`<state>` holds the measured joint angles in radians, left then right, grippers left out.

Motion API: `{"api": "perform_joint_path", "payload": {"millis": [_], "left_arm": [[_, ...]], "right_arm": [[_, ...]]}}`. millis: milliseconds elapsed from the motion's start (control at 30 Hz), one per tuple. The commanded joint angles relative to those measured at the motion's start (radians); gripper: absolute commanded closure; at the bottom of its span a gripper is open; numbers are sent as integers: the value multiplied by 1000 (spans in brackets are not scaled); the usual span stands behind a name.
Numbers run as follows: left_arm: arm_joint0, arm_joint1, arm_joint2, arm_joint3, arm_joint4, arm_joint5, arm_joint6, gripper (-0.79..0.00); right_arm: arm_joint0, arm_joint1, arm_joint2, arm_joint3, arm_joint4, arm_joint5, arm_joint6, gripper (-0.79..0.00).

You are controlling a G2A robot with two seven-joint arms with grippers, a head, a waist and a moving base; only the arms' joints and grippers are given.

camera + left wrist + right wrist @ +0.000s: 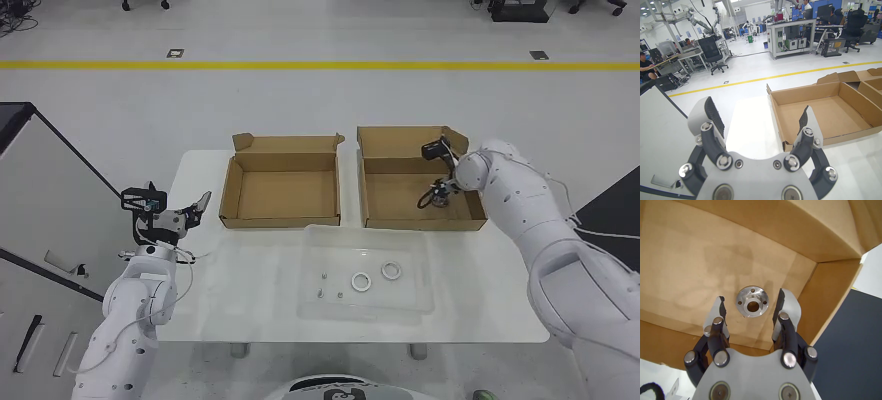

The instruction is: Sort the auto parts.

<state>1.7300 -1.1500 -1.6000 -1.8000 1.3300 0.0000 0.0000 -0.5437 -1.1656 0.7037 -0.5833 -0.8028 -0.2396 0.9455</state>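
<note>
**Bench:** State of both jaws?

**Me:** My right gripper is spread wide and holds nothing. My left gripper is also spread and empty. It sits over the edge of the white table, near the empty left brown cardboard box.

**Bench:** Where is the part?

**Me:** The round silver metal flange lies on the floor of the right brown cardboard box, near a corner. It sits between my right fingers, apart from both pads. I cannot tell from the wrist view whether my tips are down at its level or above it.

**Bench:** Orientation?

**Me:** It lies flat on its broad face, with the raised hub and centre bore facing up toward my wrist. Being round, it has no long axis across the floor. Its only axis is the bore, which stands upright. Small bolt holes ring the hub.

**Bench:** Handling?

**Me:** Judged, not measured: it is solid machined metal, so dense for its size, rigid and not fragile. The polished surface is probably slippery. I would grip it across the rim with pads on opposite edges. The flat rim offers little to bite on, so the hub is the fallback.

**Bench:** What else is there?

**Me:** The clear plastic tray holds two white rings and some small bits too tiny to name.
</note>
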Motion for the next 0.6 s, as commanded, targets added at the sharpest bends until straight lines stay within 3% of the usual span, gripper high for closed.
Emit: {"api": "perform_joint_path", "payload": {"millis": [0,133,300,433,567], "left_arm": [[0,0,0,0,0,0,0,-785],[0,0,0,0,0,0,0,-785],[0,0,0,0,0,0,0,-785],[0,0,0,0,0,0,0,-785],[0,0,0,0,0,0,0,-785]], "right_arm": [[9,3,14,-10,10,-16,-4,-785],[23,22,61,-65,46,-71,-9,-785],[1,66,142,-211,100,-144,86,-785],[-84,114,233,-441,181,-180,222,-785],[-218,166,344,-716,227,-128,364,-785]]}}
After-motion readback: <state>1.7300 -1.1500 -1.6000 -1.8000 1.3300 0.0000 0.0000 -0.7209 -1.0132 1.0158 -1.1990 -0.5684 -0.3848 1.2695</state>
